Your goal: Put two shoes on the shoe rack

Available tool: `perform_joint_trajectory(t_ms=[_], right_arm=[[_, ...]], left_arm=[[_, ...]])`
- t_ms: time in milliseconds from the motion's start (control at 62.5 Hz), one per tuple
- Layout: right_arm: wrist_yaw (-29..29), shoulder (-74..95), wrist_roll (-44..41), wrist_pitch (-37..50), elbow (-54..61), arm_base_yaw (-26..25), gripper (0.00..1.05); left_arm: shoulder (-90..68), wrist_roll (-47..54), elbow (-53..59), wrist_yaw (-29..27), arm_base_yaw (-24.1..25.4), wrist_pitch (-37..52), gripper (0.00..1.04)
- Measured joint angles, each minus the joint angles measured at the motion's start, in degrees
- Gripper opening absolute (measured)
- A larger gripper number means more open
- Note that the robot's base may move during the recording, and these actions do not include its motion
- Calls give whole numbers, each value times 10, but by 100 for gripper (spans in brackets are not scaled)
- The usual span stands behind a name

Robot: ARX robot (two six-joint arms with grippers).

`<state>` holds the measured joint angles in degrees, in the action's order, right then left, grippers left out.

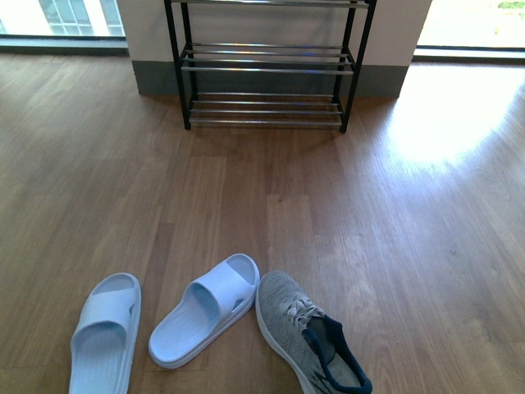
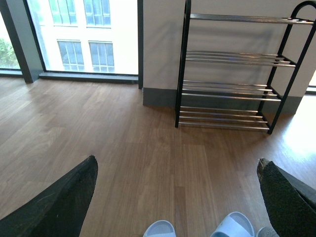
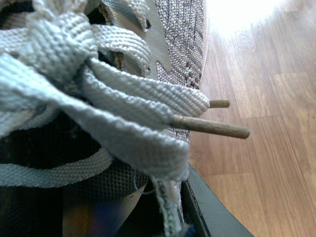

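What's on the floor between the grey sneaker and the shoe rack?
Nothing: in the front view, only bare wooden floor lies between the grey sneaker and the shoe rack.

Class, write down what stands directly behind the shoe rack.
Behind the shoe rack a pale wall with a grey skirting board shows through the open shelves. Only the thin strips directly behind its bars are covered.

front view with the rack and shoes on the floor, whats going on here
Nothing is on the shoe rack yet. One grey sneaker lies on the wood floor beside two pale blue slides. The right wrist camera sits right up against a sneaker's laces, so that arm seems to be at a shoe. The left claw hangs open above the floor, facing the rack.
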<state>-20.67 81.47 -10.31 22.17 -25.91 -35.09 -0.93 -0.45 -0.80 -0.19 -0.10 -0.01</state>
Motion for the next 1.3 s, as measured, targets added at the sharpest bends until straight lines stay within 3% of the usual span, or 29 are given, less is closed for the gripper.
perform_joint_trajectory(t_ms=[1135, 1183, 1263, 1295], right_arm=[[5, 0, 0, -1, 1, -2, 3], [5, 0, 0, -1, 1, -2, 3], [5, 0, 0, -1, 1, -2, 3], [5, 0, 0, -1, 1, -2, 3]], left_arm=[[0, 0, 0, 2, 0, 0, 95], [-7, -10, -3, -33, -9, -11, 95], [-82, -52, -29, -207, -77, -56, 95], [-121, -62, -37, -240, -88, -50, 95]])
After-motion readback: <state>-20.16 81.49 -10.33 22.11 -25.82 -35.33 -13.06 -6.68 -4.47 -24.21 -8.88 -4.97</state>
